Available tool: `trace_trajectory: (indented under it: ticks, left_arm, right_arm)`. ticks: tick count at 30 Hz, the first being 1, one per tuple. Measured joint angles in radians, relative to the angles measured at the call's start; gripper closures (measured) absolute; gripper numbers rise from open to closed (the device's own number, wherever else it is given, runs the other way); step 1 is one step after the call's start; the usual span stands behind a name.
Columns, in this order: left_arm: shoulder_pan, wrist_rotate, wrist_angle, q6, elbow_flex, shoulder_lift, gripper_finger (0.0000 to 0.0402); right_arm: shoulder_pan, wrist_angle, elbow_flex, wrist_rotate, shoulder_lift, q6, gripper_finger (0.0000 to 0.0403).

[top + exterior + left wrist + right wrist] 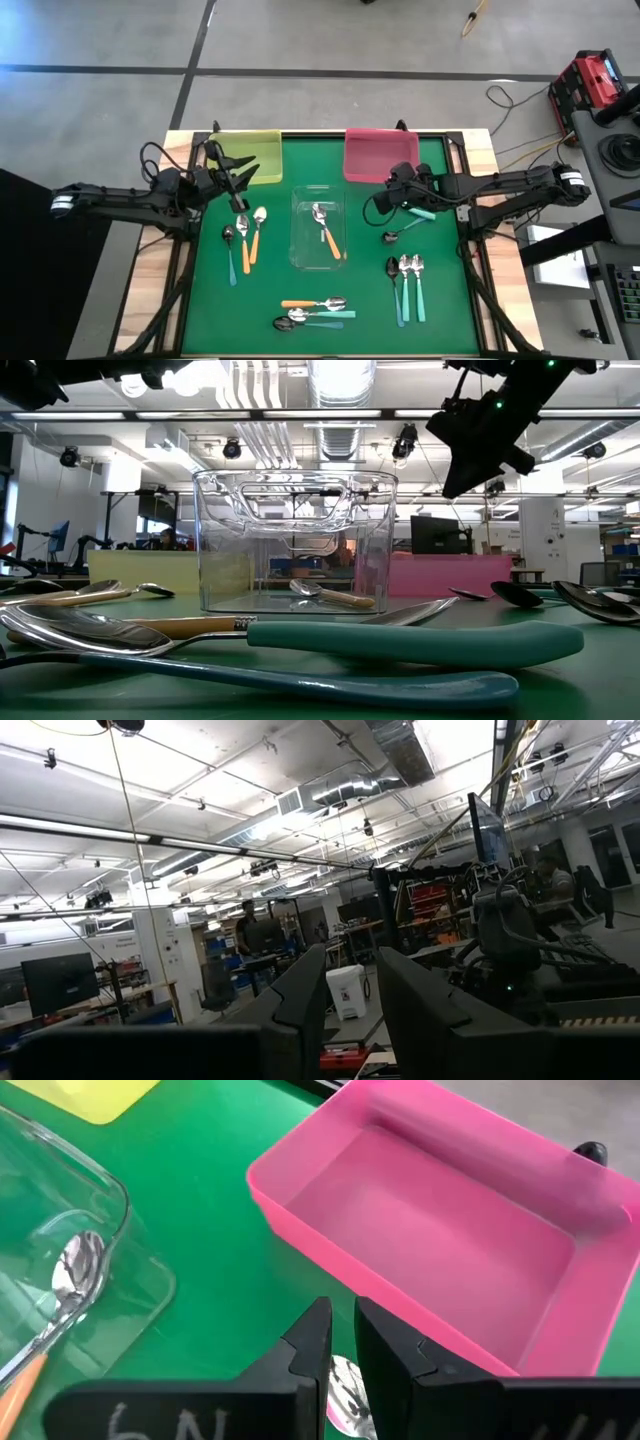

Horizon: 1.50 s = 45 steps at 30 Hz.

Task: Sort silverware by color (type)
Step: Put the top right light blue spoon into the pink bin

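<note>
A green worktop (300, 300) carries three trays: yellow tray (250, 155) left, clear tray (318, 228) centre, pink tray (378, 155) right. One orange-handled spoon (325, 230) already lies in the clear tray. The right pincer (395, 190) hovers at the pink tray's near edge, narrowly closed on a teal-handled spoon (418, 213), probably to drop it there. The left pincer (243, 175) waits near the yellow tray, slightly parted and empty. Other spoons (405, 285) lie scattered nearer.

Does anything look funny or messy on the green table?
One orange-handled spoon already lies alone inside the clear tray, while the yellow tray and pink tray look empty. The other spoons lie scattered on the green mat. Nothing looks broken or spilled.
</note>
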<state>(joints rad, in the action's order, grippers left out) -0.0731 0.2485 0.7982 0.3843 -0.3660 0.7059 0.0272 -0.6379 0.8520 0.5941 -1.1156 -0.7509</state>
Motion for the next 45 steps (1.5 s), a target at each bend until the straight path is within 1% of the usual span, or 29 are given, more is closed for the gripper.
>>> trace_trajectory:
  ticks: [9,15,19,24,29,32,36,45]
  left_arm:
    - [0.000,0.007,0.000,0.017,0.000,0.000,0.0324]
    - [0.000,0.007,-0.001,0.019,0.000,0.000,0.0324]
    - [0.000,0.007,0.000,0.006,0.000,0.000,0.0324]
    - [0.000,0.007,0.002,-0.003,0.000,0.000,0.0324]
    - [0.000,0.007,0.002,-0.004,0.000,0.000,0.0324]
    - [0.000,0.007,0.002,-0.004,0.000,0.000,0.0324]
    - [0.000,0.006,0.002,-0.005,0.000,0.000,0.0324]
    - [0.000,0.006,0.002,-0.005,0.000,0.000,0.0324]
  right_arm:
    - [0.036,-0.020,-0.006,-0.021,0.000,0.003,0.0365]
    - [0.050,-0.023,-0.006,-0.068,0.000,0.056,0.0365]
    - [0.050,-0.025,-0.006,-0.077,0.000,0.084,0.0365]
    - [0.054,-0.038,-0.006,-0.152,0.000,0.116,0.0365]
    - [0.090,-0.048,-0.007,-0.288,0.000,0.124,0.0365]
    - [0.116,-0.071,-0.007,-0.333,0.000,0.125,0.0365]
    - [0.148,-0.132,-0.007,-0.364,0.000,0.137,0.0365]
    - [0.161,-0.256,-0.007,-0.367,0.000,0.107,0.0365]
